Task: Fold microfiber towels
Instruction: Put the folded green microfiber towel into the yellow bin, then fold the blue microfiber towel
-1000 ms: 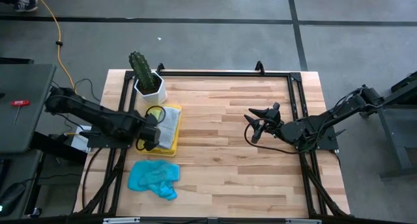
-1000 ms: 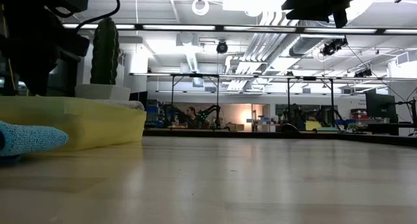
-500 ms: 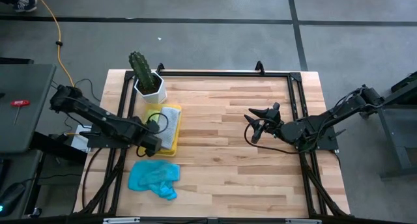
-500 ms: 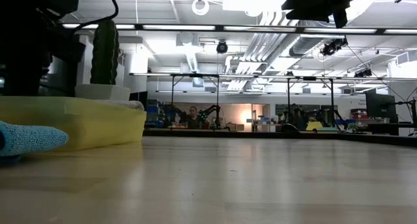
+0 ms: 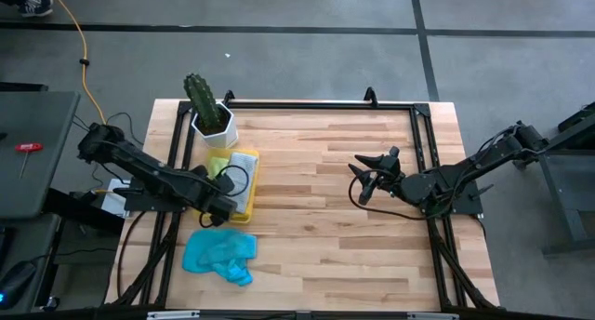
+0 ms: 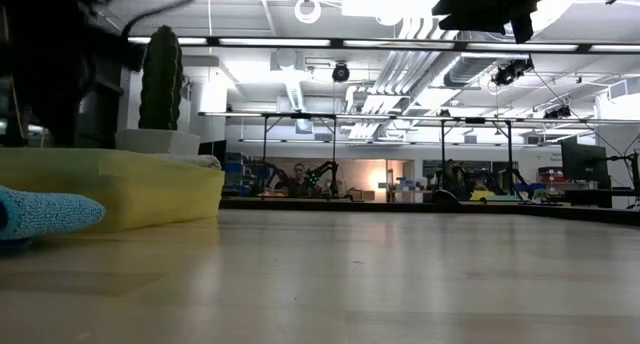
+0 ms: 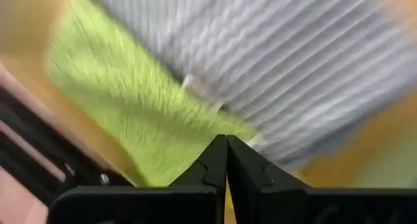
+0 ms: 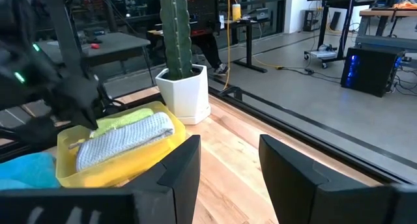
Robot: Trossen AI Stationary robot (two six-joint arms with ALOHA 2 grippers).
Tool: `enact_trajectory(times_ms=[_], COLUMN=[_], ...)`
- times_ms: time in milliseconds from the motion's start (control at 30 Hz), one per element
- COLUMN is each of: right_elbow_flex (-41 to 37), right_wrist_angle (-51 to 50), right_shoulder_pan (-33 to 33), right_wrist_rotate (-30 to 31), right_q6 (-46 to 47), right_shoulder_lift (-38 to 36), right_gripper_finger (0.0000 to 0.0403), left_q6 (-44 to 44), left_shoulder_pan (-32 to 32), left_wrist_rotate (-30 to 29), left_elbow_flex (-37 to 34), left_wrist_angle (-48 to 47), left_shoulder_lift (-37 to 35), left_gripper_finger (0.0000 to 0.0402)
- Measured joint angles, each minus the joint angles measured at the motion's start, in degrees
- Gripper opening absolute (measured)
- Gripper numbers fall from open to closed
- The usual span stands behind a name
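A yellow plastic tray [image 5: 251,197] near the table's left edge holds a grey towel [image 5: 242,176] beside a lime green towel [image 5: 218,165]. A light blue towel [image 5: 218,253] lies crumpled on the wood nearer the front edge. My left gripper [image 5: 221,213] is shut and points down over the tray's near end. In the left wrist view its shut tips [image 7: 226,142] stand over the line where the green towel [image 7: 124,113] meets the grey one [image 7: 280,61]. My right gripper [image 5: 363,179] hangs open above mid-table, right of centre, with nothing between its fingers [image 8: 182,168]. My left gripper comes from above with its fingers shut and nothing between them. Its tips stand over the seam between the green and grey towels [image 7: 225,129]; I cannot tell whether they touch the cloth.
A cactus [image 5: 198,97] in a white pot [image 5: 216,126] stands just beyond the tray's far end. Black frame rails [image 5: 316,106] run along the table's edges. Bare wood lies between the tray and my right gripper.
My left gripper, still shut, has moved a little along the tray toward the table's near edge. The towels and the tray lie as before.
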Motion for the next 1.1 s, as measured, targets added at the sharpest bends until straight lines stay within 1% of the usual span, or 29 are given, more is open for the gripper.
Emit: enact_trajectory(times_ms=[100,200,300,367,467,567,700,833,967,1100], right_elbow_flex=[0.0,0.0,0.0,0.0,0.0,0.0,0.0,0.0,0.0,0.0], right_wrist_angle=[0.0,0.0,0.0,-0.1,-0.1,-0.1,-0.1,-0.1,-0.1,-0.1], right_shoulder_pan=[0.0,0.0,0.0,0.0,0.0,0.0,0.0,0.0,0.0,0.0], right_wrist_rotate=[0.0,0.0,0.0,0.0,0.0,0.0,0.0,0.0,0.0,0.0], right_q6=[0.0,0.0,0.0,0.0,0.0,0.0,0.0,0.1,0.2,0.1], right_shoulder_lift=[0.0,0.0,0.0,0.0,0.0,0.0,0.0,0.0,0.0,0.0], right_gripper_finger=[0.0149,0.0149,0.0149,0.0149,0.0149,0.0149,0.0149,0.0149,0.0149,0.0149], left_q6=[0.5,2.4,3.0,2.6,1.3,-0.8,-2.2,-1.7,-4.0,-6.5], left_shoulder_pan=[-1.4,-3.5,-6.4,-8.9,-13.9,-19.4,-26.5,-32.0,-34.9,-35.5], left_wrist_rotate=[-2.6,-2.5,2.7,6.6,10.8,12.5,12.4,12.0,12.3,13.1], left_elbow_flex=[4.6,7.5,7.7,7.7,8.2,10.2,14.5,17.3,17.6,17.6], left_wrist_angle=[-0.8,0.9,6.6,10.5,14.0,15.4,15.5,15.3,14.4,9.9], left_shoulder_lift=[-1.8,-2.4,-1.1,1.2,4.6,8.5,14.1,19.8,24.2,26.7], left_gripper_finger=[0.0000,0.0000,0.0001,0.0006,0.0020,0.0041,0.0076,0.0117,0.0159,0.0192])
